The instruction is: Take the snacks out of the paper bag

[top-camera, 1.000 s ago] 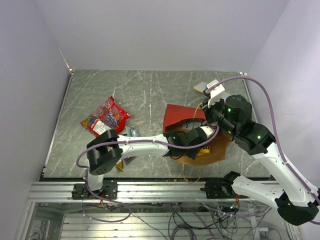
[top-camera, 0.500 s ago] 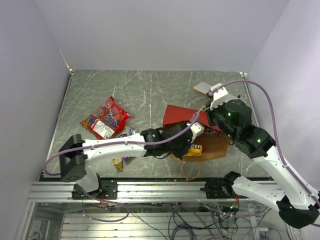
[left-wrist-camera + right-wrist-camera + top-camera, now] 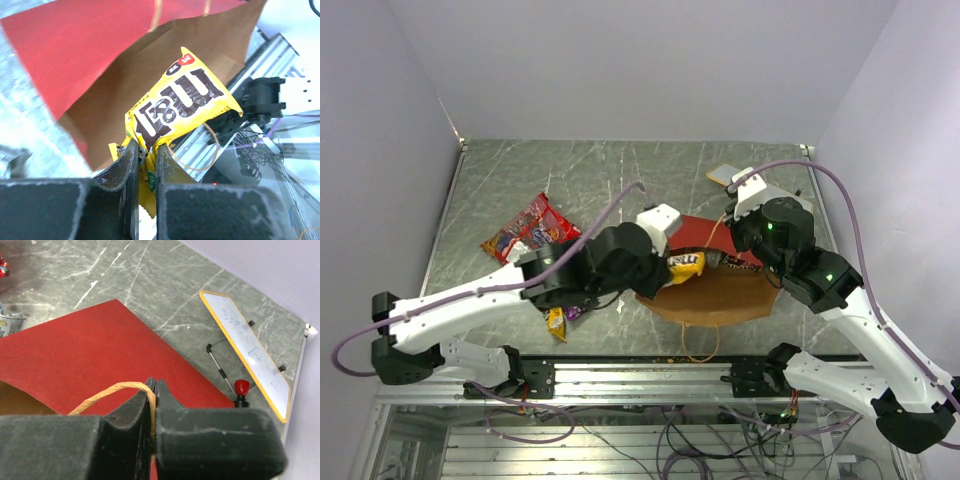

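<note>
Left jaws pinch the lower edge of a yellow packet (image 3: 180,107), held up at the mouth of the paper bag (image 3: 120,90). Right jaws are pressed together on the bag's thin loop handle (image 3: 107,392), above its red side panel. Bag sits right-centre on the desk (image 3: 620,180). Red chip bag (image 3: 530,235) lies on the left, well apart.

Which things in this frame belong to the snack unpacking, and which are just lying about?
Job in hand:
- paper bag, its handle pinched by the right gripper
- yellow packet in the left gripper
- red chip bag and small packets on the table

Lying about:
- whiteboard
- red-capped object beside it
</note>
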`<state>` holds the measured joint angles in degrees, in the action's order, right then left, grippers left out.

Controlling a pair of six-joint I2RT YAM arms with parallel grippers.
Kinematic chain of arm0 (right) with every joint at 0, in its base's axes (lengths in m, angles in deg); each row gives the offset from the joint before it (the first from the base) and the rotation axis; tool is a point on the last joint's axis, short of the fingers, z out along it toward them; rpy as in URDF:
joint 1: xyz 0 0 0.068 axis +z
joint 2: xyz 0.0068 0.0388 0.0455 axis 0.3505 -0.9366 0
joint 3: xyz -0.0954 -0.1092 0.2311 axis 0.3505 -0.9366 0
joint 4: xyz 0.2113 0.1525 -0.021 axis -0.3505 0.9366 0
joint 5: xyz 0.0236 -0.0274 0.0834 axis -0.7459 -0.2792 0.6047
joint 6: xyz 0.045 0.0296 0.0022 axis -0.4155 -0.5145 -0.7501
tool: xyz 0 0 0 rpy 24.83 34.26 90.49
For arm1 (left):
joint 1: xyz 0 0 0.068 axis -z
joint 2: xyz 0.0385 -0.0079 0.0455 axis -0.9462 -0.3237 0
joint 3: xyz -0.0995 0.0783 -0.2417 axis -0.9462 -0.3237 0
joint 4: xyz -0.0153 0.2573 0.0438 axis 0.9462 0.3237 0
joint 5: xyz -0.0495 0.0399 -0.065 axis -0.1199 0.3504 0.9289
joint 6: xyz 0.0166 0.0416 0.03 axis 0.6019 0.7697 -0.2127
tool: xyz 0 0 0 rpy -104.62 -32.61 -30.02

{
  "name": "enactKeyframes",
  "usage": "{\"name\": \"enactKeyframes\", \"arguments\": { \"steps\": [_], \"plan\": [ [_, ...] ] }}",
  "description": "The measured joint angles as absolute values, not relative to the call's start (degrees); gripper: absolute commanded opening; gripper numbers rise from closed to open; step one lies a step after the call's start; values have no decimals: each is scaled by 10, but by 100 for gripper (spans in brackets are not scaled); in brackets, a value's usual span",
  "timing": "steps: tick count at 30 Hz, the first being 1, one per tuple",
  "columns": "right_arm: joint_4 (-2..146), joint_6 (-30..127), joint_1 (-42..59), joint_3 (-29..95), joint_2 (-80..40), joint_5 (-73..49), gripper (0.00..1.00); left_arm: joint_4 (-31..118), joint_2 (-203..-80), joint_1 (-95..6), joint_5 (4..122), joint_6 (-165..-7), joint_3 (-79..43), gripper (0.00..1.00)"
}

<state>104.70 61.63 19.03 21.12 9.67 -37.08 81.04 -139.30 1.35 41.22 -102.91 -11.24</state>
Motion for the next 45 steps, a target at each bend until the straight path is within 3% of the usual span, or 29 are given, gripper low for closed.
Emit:
{"name": "enactKeyframes", "arguments": {
  "steps": [5,10,14,17,25,34,45],
  "plan": [
    [1046,652,190,214,93,-377,0,954,-1363,14,323,-1052,-13,7],
    [1041,676,190,214,95,-377,0,1072,-1322,5,125,-1101,100,7],
    [1034,686,190,214,94,-376,0,1134,-1304,-40,-12,-1124,124,7],
    [1033,691,190,214,91,-370,0,1150,-1318,-86,-44,-1131,116,7],
    [1033,710,190,214,88,-363,0,1206,-1375,-179,34,-1332,-23,7],
    [1032,712,190,231,66,-335,0,1199,-1250,-224,172,-1597,-252,7],
    [1035,711,190,231,79,-329,0,1078,-1255,-339,300,-1667,-410,7]
  ]
}}
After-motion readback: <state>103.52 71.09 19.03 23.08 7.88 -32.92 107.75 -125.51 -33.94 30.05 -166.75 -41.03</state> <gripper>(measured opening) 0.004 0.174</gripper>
